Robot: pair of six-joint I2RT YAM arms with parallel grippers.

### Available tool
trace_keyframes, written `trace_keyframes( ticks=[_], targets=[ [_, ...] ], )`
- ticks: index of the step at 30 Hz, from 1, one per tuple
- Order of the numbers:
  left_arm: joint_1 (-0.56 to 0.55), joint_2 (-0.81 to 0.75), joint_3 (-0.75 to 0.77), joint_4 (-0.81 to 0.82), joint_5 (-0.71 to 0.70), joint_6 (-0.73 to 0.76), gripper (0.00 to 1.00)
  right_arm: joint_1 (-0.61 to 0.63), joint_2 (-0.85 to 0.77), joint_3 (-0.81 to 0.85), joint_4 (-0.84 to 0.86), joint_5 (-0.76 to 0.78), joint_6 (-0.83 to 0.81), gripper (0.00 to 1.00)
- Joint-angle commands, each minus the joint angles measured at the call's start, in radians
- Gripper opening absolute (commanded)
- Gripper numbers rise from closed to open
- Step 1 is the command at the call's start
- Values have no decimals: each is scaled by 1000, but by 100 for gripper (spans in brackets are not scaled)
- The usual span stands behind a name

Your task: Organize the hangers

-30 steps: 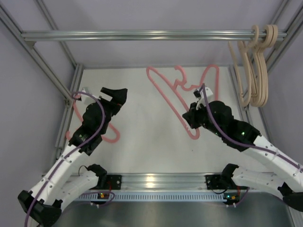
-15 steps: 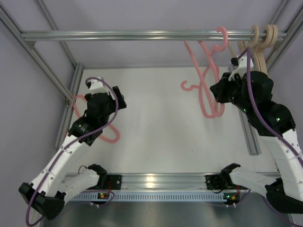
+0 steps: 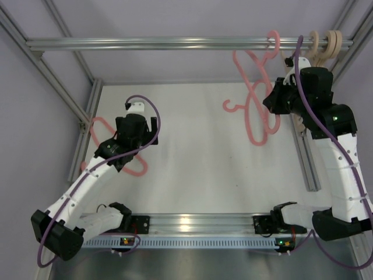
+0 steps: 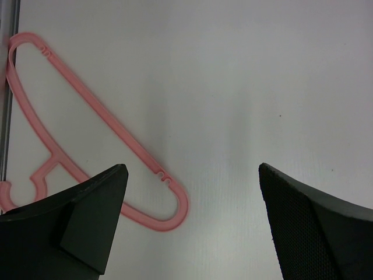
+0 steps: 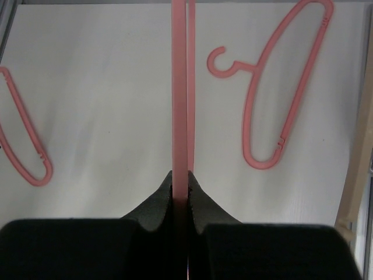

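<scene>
Both arms share one build: the left arm (image 3: pixel 81 189) and the right arm (image 3: pixel 341 169) have smooth white shells over their long links, with bulky matte black housings at the joints. Small dark screw heads dot the edges of the white shells. A thin purple cable (image 3: pixel 154 119) runs along the left arm and arcs free near the wrist; a matching purple cable (image 3: pixel 303 81) follows the right arm. A tiny green light (image 3: pixel 336 117) glows on the right arm's black housing. The left fingers (image 4: pixel 317 230) are black, wedge-shaped, with a finely dotted face; the right fingers (image 5: pixel 145 216) are the same black, tapering to pointed tips.
</scene>
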Motion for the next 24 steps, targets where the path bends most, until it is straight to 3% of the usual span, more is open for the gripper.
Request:
trace_keyframes(
  ticks=[1, 24],
  targets=[
    [6, -2, -19, -9, -23, 27, 98, -42, 15, 73, -24, -38, -20, 0],
    [44, -29, -65, 2, 11, 13, 98, -108, 142, 66, -16, -19, -13, 0]
  ],
)
